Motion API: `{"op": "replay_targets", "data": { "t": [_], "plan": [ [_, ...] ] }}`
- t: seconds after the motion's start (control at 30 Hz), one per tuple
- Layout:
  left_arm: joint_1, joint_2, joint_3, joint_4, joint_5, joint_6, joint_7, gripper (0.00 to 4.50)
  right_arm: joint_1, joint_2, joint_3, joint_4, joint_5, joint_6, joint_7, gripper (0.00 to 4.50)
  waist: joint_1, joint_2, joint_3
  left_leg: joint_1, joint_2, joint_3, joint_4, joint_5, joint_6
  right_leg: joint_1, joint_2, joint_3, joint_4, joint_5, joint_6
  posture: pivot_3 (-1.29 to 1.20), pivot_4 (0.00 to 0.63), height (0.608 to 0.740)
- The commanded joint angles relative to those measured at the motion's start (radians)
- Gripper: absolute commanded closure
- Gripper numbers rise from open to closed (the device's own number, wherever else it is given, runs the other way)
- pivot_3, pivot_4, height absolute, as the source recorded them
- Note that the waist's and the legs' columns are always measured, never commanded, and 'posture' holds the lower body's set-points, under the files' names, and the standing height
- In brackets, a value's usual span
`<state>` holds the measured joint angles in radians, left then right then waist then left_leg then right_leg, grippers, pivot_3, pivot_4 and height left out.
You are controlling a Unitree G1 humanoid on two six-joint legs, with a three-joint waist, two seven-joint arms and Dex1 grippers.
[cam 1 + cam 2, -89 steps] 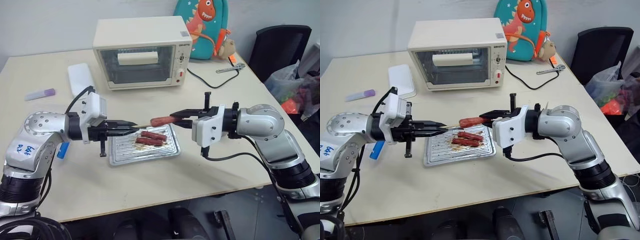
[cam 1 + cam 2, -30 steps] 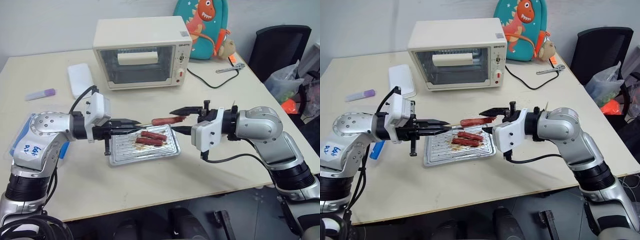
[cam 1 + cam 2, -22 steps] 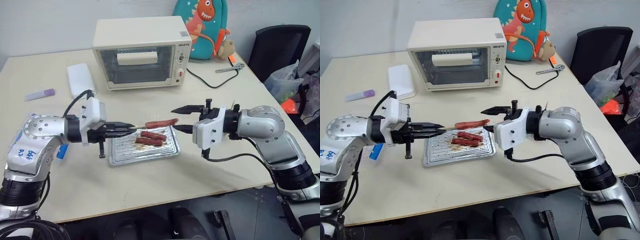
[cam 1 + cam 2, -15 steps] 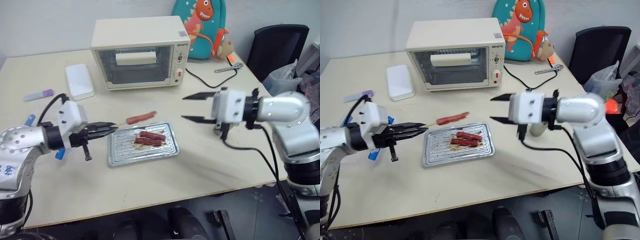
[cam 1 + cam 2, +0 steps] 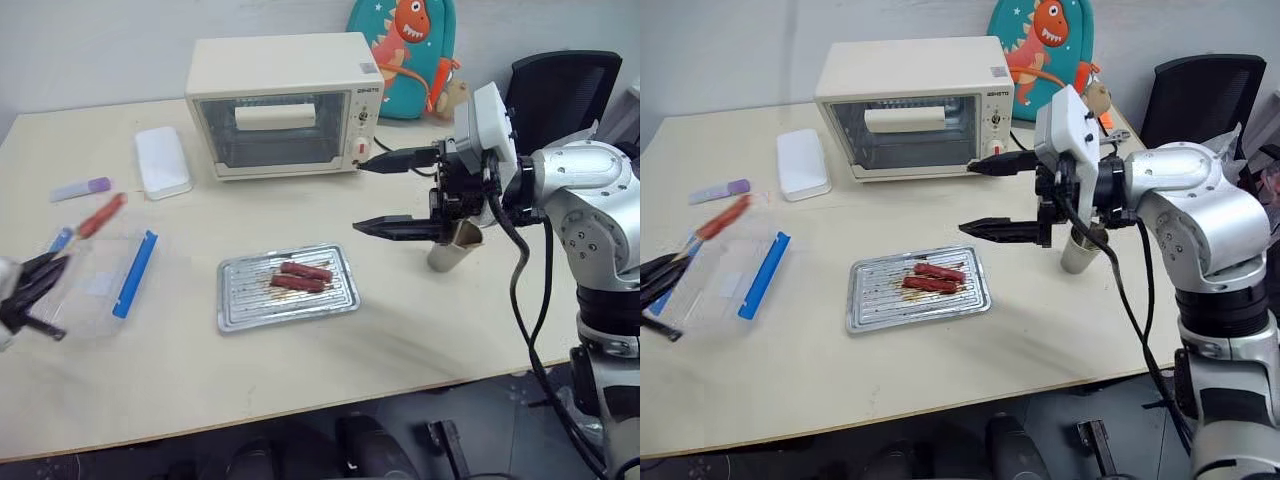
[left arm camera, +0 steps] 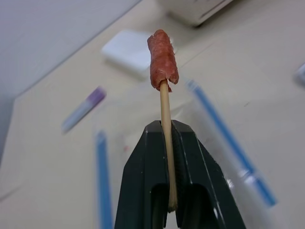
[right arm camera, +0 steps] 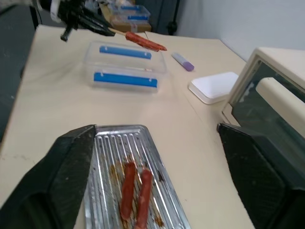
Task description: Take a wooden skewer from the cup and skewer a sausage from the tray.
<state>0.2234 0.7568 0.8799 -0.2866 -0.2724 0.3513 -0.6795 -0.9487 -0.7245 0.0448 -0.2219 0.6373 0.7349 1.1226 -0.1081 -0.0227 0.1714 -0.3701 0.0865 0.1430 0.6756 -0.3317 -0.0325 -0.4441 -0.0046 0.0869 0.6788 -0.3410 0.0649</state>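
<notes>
My left gripper is shut on a wooden skewer that carries one reddish-brown sausage on its tip. It hangs at the table's far left, with the sausage above a clear plastic box. The silver tray lies mid-table with two sausages on it. My right gripper is open and empty, one finger above the other, raised to the right of the tray. The grey metal cup stands just behind it, partly hidden.
A clear plastic box with blue clips lies at the left. A cream toaster oven stands at the back, a white pad and a purple marker to its left. A black chair is at the right.
My left gripper has swung far left with the skewered sausage, away from the tray to over the plastic box. My right gripper has opened wider, rolled and risen beside the cup.
</notes>
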Motion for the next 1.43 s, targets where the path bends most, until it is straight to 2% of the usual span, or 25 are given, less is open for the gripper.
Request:
{"op": "replay_targets", "data": {
  "t": [0.03,0.4,0.43,0.5,0.57,0.7,0.8,0.97,1.07,1.17,1.3,1.43],
  "plan": [
    [-0.033,0.020,0.013,0.068,-0.004,-0.046,0.023,4.50,-0.039,0.013,-0.021,-0.011,0.028,0.032,-0.022,0.02,0.007,-0.002,-0.001,0.000,0.000,0.000,0.000,0.000,0.000,0.000,-0.001,-0.001,0.000,0.000,0.000,0.00,0.150,0.740],
    [-0.147,0.055,-0.139,0.257,0.030,-0.174,0.028,4.50,-0.019,0.023,0.004,-0.027,-0.003,0.015,-0.042,0.02,0.015,-0.004,-0.002,-0.001,0.000,0.001,0.000,-0.001,0.000,0.000,-0.002,-0.001,0.000,0.000,0.000,0.00,0.150,0.740],
    [-0.156,0.063,-0.147,0.271,0.037,-0.177,0.033,4.07,-0.018,0.024,0.006,-0.026,-0.005,0.012,-0.042,0.00,0.014,-0.004,-0.002,-0.001,0.000,0.001,0.000,-0.001,0.000,0.000,-0.002,-0.001,0.000,0.000,0.000,0.00,0.150,0.740],
    [-0.162,0.073,-0.147,0.280,0.027,-0.170,0.032,3.76,-0.013,0.026,0.007,-0.025,-0.009,0.007,-0.044,0.00,0.013,-0.004,-0.002,0.000,0.000,0.001,0.000,-0.001,0.000,0.000,-0.001,-0.002,-0.001,0.000,0.000,0.00,0.150,0.740],
    [-0.154,0.074,-0.134,0.268,0.017,-0.166,0.030,3.21,-0.007,0.027,0.005,-0.025,-0.014,0.003,-0.046,0.00,0.010,-0.004,-0.002,0.000,0.000,0.001,-0.001,-0.001,0.000,0.000,-0.001,-0.002,-0.001,0.000,0.000,0.00,0.150,0.740],
    [-0.079,0.061,-0.060,0.196,-0.020,-0.144,0.008,2.33,0.008,0.029,0.007,-0.010,-0.030,-0.022,-0.038,0.00,-0.001,-0.004,-0.002,0.000,0.001,0.001,-0.002,-0.001,0.000,-0.001,-0.001,-0.002,-0.001,0.000,0.000,0.00,0.150,0.740],
    [-0.001,0.049,0.046,0.124,-0.092,-0.086,-0.023,1.62,0.017,0.030,0.012,0.016,-0.050,-0.055,-0.023,0.00,-0.006,-0.004,-0.002,0.000,0.001,0.001,-0.003,-0.001,0.000,-0.001,-0.001,-0.002,-0.002,0.000,0.000,0.00,0.150,0.740],
    [0.143,0.069,0.286,0.082,-0.247,0.087,-0.122,1.62,0.022,0.038,0.020,0.050,-0.070,-0.095,0.002,0.00,-0.007,-0.004,-0.003,0.000,0.001,0.001,-0.004,-0.001,0.000,-0.001,-0.001,-0.002,-0.003,0.000,0.000,0.00,0.150,0.740],
    [0.268,0.084,0.425,0.118,-0.345,0.193,-0.247,1.62,0.024,0.046,0.023,0.055,-0.069,-0.104,0.013,0.00,-0.009,-0.004,-0.003,0.000,0.001,0.002,-0.005,-0.001,0.000,-0.001,-0.001,-0.002,-0.004,0.000,-0.001,0.00,0.150,0.740],
    [0.367,0.103,0.523,0.172,-0.383,0.238,-0.326,1.62,0.028,0.044,0.026,0.054,-0.068,-0.105,0.030,0.00,-0.011,-0.004,-0.003,0.001,0.000,0.002,-0.006,-0.001,0.000,-0.001,-0.001,-0.003,-0.004,-0.001,-0.001,0.00,0.150,0.740],
    [0.447,0.123,0.598,0.202,-0.432,0.295,-0.396,1.62,0.026,0.042,0.023,0.056,-0.069,-0.099,0.045,0.00,-0.004,-0.006,-0.003,0.000,-0.001,0.001,-0.007,-0.001,0.000,0.000,-0.002,-0.004,-0.005,-0.001,-0.001,0.00,0.150,0.740],
    [0.463,0.134,0.615,0.208,-0.451,0.313,-0.413,1.62,0.024,0.045,0.023,0.063,-0.074,-0.099,0.050,0.00,-0.003,-0.006,-0.004,0.001,-0.001,0.001,-0.007,-0.001,0.000,0.000,-0.002,-0.004,-0.005,-0.001,-0.001,0.00,0.150,0.740]
  ]
}}
